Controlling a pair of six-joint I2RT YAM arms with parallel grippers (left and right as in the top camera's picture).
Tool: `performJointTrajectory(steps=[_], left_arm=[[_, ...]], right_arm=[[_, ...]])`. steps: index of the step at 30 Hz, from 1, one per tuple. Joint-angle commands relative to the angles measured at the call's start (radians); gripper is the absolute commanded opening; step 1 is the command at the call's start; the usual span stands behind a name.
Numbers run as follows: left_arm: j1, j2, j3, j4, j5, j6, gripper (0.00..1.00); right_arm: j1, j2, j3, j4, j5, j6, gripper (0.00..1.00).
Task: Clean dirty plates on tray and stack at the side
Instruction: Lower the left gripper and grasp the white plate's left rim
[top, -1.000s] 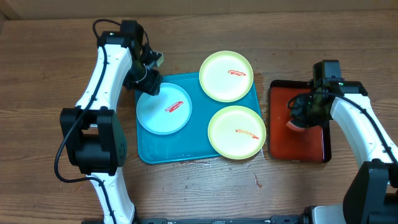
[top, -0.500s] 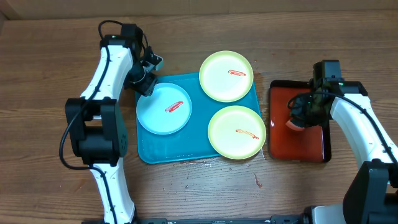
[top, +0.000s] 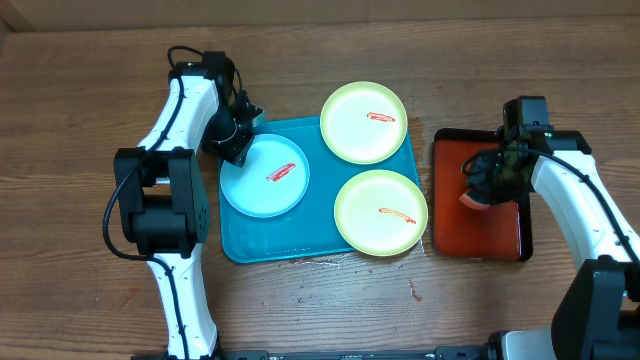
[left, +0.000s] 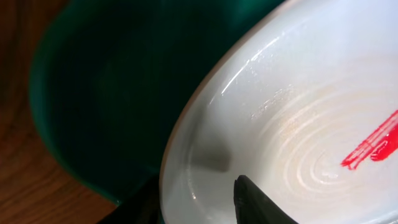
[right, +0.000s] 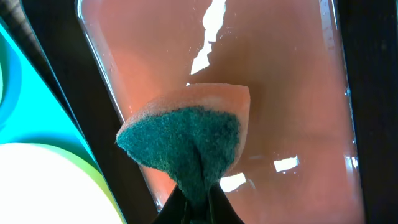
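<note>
The teal tray (top: 300, 242) holds three dirty plates, each with a red smear: a light blue plate (top: 264, 175) at the left and two yellow-green plates, one at the back (top: 364, 121) and one at the front (top: 381, 212). My left gripper (top: 238, 142) is open at the blue plate's back-left rim. In the left wrist view its fingers (left: 199, 208) straddle that rim of the blue plate (left: 298, 124), one inside and one outside over the tray (left: 112, 93). My right gripper (top: 484, 188) is shut on a sponge (right: 186, 140) above the red tray (top: 500, 235).
The red tray with black rim (right: 280, 93) lies just right of the teal tray and looks wet. The front yellow-green plate (right: 37, 186) shows at the lower left of the right wrist view. Bare wooden table (top: 80, 150) surrounds both trays.
My left gripper has moved down and a little to the front, from above the tray's back-left corner onto the blue plate's rim. The right arm and sponge have not moved.
</note>
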Motion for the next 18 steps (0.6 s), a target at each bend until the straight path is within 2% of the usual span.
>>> performJointTrajectory(steps=[1, 6, 13, 16, 18], left_arm=[[0.003, 0.008, -0.006, -0.031, 0.017, -0.074, 0.36], [0.002, 0.007, -0.006, -0.086, 0.018, -0.134, 0.36], [0.002, 0.008, -0.011, -0.124, 0.093, -0.235, 0.36], [0.002, 0.008, -0.034, -0.125, 0.098, -0.277, 0.31], [0.003, 0.008, -0.058, -0.121, 0.095, -0.308, 0.34]], right_arm=[[0.003, -0.009, 0.001, 0.013, -0.006, -0.007, 0.04], [0.003, -0.009, 0.001, 0.018, -0.006, -0.007, 0.04], [0.003, -0.009, 0.001, 0.019, -0.006, -0.007, 0.04], [0.003, -0.009, 0.001, 0.019, -0.006, -0.007, 0.04], [0.003, -0.009, 0.001, 0.018, -0.006, -0.007, 0.04]])
